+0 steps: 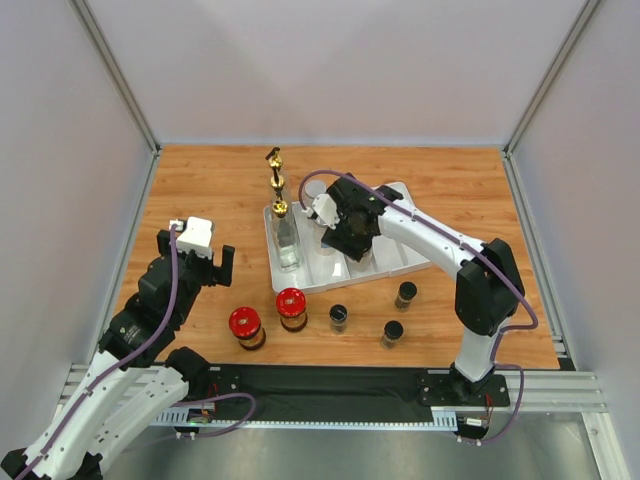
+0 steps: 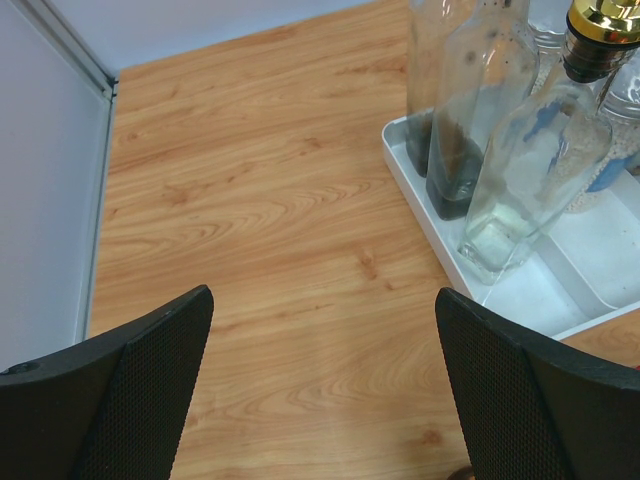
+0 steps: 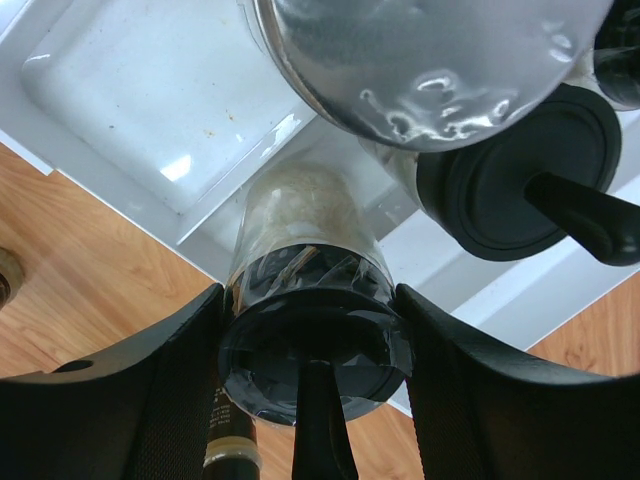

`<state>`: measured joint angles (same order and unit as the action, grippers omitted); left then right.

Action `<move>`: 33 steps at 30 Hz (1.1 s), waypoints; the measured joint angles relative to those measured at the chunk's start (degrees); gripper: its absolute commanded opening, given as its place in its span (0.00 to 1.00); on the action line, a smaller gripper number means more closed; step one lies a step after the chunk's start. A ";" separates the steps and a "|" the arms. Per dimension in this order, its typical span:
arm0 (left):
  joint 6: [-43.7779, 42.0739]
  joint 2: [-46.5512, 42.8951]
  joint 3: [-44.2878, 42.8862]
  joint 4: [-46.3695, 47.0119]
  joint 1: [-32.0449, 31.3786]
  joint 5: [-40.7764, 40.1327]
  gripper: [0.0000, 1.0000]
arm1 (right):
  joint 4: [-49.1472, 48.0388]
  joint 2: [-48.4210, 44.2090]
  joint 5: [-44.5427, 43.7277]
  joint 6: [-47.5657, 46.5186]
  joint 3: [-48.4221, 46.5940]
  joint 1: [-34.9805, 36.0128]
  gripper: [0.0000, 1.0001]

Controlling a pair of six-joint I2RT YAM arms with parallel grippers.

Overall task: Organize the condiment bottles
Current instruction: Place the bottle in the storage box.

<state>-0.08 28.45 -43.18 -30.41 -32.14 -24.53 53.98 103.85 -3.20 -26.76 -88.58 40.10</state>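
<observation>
White tray (image 3: 150, 100) part-filled, tall bottles (image 1: 286, 238) standing in one end compartment. Right gripper (image 3: 310, 345) clamped on black-capped spice jar (image 3: 300, 270) over tray; left gripper (image 2: 322, 385) gaping, idle. Outstanding on table (image 1: 200, 190): two red-lidded jars (image 1: 291, 303), three black-capped jars (image 1: 393, 331).

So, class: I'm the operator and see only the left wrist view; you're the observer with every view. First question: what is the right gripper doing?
Observer: The right gripper is shut on a black-capped jar over the white tray.
Operator: What stands outside the tray?
Observer: Two red-lidded jars and three small black-capped jars, on the table between it and the arm bases.
Operator: Does my left gripper touch any?
Observer: No; the left gripper, open, hangs apart, left of the red-lidded jars.
</observation>
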 measured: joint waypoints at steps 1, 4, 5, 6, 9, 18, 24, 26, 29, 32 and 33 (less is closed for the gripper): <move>-0.02 0.00 0.00 0.00 -0.02 0.00 1.00 | -0.26 0.15 0.04 0.00 0.35 0.00 0.33; 0.00 0.00 0.00 0.00 -0.02 0.00 1.00 | -0.42 0.33 0.09 0.00 1.29 0.00 0.45; -0.02 0.00 0.00 0.00 0.00 0.00 1.00 | -0.42 0.33 0.09 -0.02 1.55 0.00 0.48; 0.00 0.00 0.00 0.00 0.00 0.02 1.00 | -0.31 0.39 0.11 0.00 1.57 0.00 0.51; 0.00 0.00 0.00 0.00 0.00 0.00 1.00 | -0.63 0.48 0.13 -0.02 1.57 0.00 0.61; -0.02 -0.35 0.02 0.00 0.00 0.02 1.00 | -1.73 0.63 0.26 0.11 1.57 0.00 0.85; -0.02 -0.50 0.02 0.00 0.00 0.02 1.00 | -1.53 -0.57 0.31 0.04 1.57 0.00 0.90; -0.02 -0.52 0.02 0.00 -0.02 0.02 1.00 | -1.11 -2.32 0.61 -0.02 1.60 0.00 0.90; -0.02 -0.59 0.26 0.02 -0.02 0.09 1.00 | -0.28 -6.10 1.38 -0.35 1.60 0.00 0.90; -0.02 -0.61 0.39 0.00 0.00 0.24 1.00 | 0.15 -11.45 3.08 -1.20 2.62 0.00 0.91; -0.02 -0.66 0.42 0.02 0.00 0.26 1.00 | 0.04 -13.46 3.50 -1.60 3.58 0.00 0.93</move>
<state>-0.10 27.79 -42.76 -30.39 -32.14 -24.27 54.02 90.39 0.30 -28.36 -84.99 40.10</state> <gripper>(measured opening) 0.996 0.909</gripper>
